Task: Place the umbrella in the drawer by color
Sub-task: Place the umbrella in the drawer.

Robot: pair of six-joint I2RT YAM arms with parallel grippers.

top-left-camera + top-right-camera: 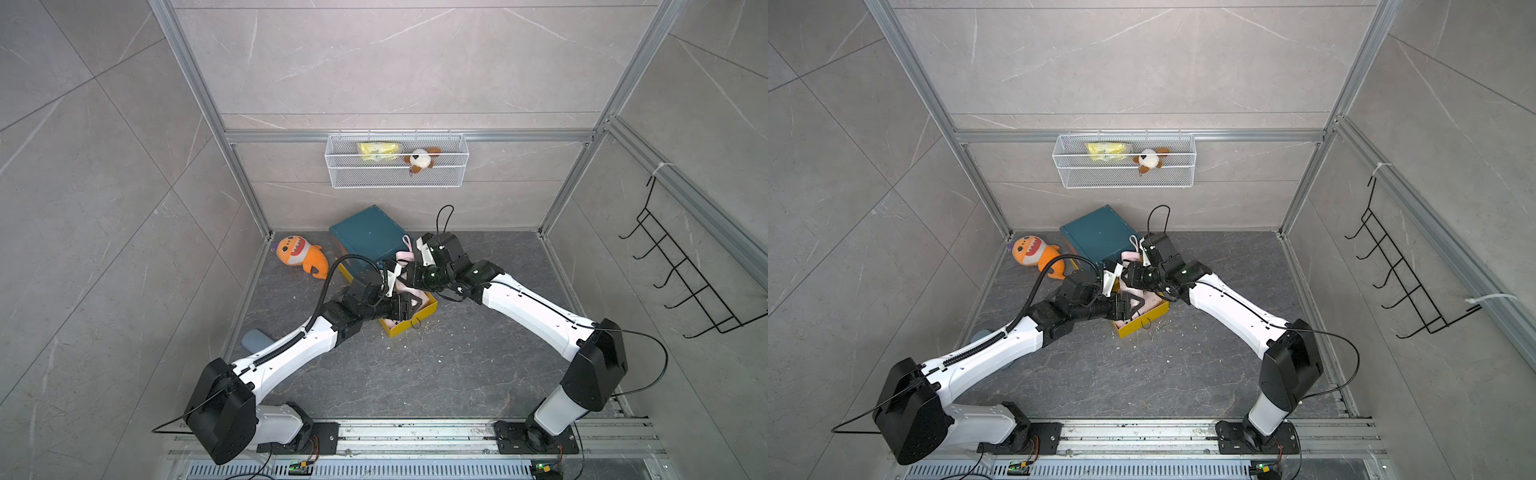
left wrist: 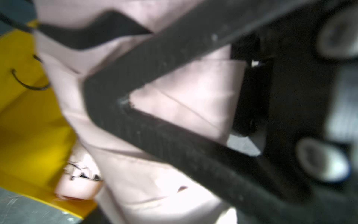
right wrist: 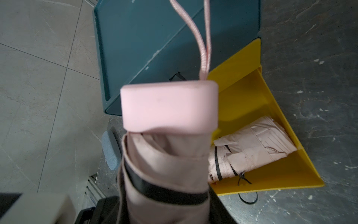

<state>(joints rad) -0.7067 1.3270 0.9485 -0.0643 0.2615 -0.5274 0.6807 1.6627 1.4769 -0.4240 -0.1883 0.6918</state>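
Presently, my left pincer (image 1: 405, 306) sits low over the yellow drawer (image 1: 401, 329), close against pink fabric; whether it grips, I cannot tell. A second umbrella (image 3: 257, 143) lies inside. Further right, my right pincer (image 1: 406, 277) is clamped on the pink umbrella (image 3: 168, 106), its long axis running far-left, handle outermost. The drawer lies just below it, toward the near side.

Orange shark plush (image 1: 300, 257) lies on the table (image 1: 415, 374) near the left wall; up behind, a wire basket (image 1: 374, 178) holds a yellow packet (image 1: 379, 151) and plush dog (image 1: 419, 160).
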